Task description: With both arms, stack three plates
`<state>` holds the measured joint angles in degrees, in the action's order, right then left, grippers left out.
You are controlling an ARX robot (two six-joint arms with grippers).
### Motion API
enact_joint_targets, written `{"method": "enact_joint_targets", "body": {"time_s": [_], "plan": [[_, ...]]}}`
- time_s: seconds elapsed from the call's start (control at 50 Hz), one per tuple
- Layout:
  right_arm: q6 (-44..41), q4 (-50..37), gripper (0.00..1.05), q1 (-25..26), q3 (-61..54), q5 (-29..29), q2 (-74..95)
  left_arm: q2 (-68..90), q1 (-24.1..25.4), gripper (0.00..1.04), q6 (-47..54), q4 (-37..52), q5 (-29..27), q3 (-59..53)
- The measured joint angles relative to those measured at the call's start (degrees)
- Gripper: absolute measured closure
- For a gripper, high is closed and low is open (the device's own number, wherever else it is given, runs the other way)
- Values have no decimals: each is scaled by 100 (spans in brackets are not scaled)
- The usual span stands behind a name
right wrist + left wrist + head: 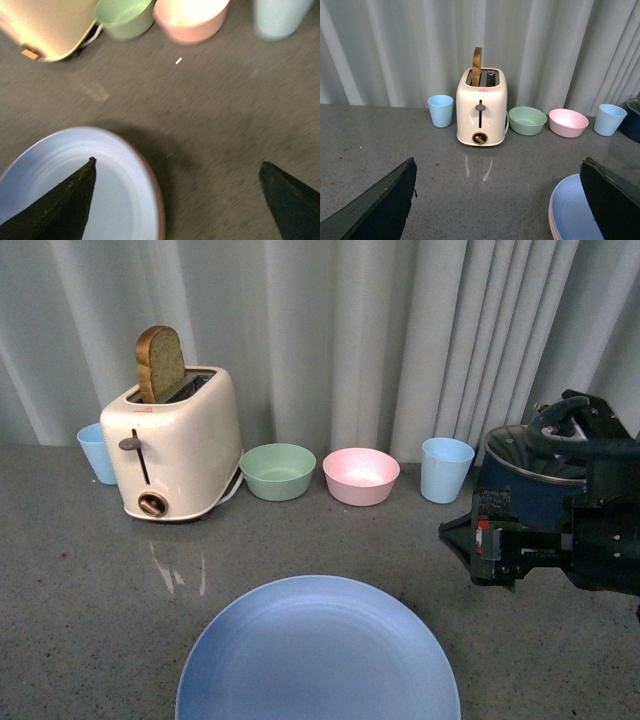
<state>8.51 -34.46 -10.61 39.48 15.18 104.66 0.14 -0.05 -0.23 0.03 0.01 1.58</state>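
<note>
1. At about nine o'clock in the front view, a blue cup (96, 452) is standing beside the toaster (180, 445), which is holding a bread slice (161, 364) upright in its slot.
2. At six o'clock, the light blue plate (318, 652) is lying face up; the left wrist view is showing a pink rim (551, 222) beneath it, so the plates are likely sitting stacked already, though the beige-grey one is not visible.
3. The left gripper (497, 197) is hovering with its jaws spread wide, gripping nothing.
4. At twelve o'clock, a green bowl (278, 471) and pink bowl (361, 476) are sitting clear of the stack.
5. At three o'clock, the right gripper (177, 192) is hanging near the plate's edge, jaws apart and empty, before a lidded pot (530, 475).
</note>
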Motion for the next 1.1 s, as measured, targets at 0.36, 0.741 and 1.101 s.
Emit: {"method": "enact_joint_targets", "body": {"time_s": [0.36, 0.741, 1.101], "plan": [[-815, -4378, 73, 284, -2271, -2321, -935, -2, 0, 7, 0, -2, 0, 0], [-855, -3539, 102, 603, -3298, -1987, -2691, -2, 0, 7, 0, -2, -2, 0], [-855, -1456, 102, 1049, -3720, -1528, -5237, -2, 0, 7, 0, -2, -2, 0]]}}
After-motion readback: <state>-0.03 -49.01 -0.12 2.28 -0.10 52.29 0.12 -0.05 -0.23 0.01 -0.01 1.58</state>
